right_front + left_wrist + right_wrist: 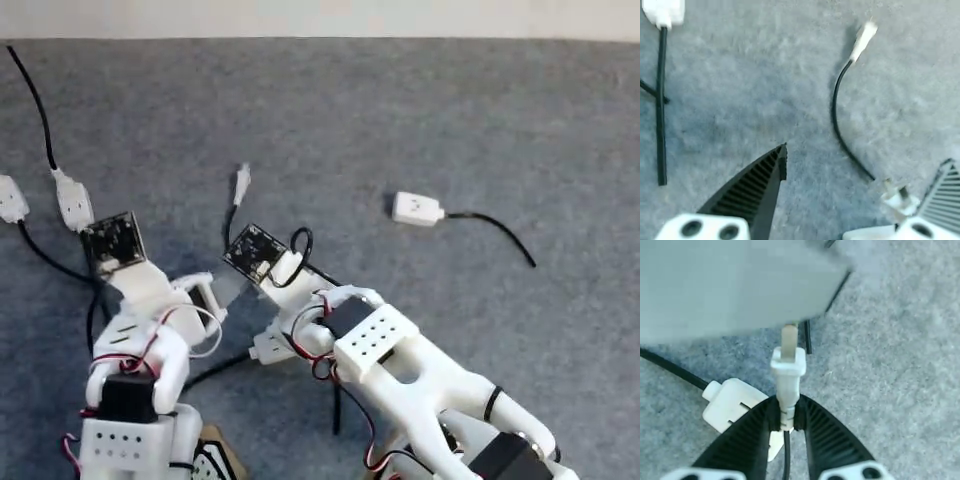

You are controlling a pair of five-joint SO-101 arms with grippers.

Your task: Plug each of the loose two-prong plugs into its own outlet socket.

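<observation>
Bright, even light — soft shadows, lit perhaps from the right.

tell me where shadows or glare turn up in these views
High view: soft, even light, no glare, a faint shadow beside the white socket. Left wrist view: a soft shadow beside the small plug on the carpet. Right wrist view: dark shadow on the carpet under the pale block; the held plug in the right tool is brightly lit.

Robotics lab bench: grey carpeted table (450, 110)
</observation>
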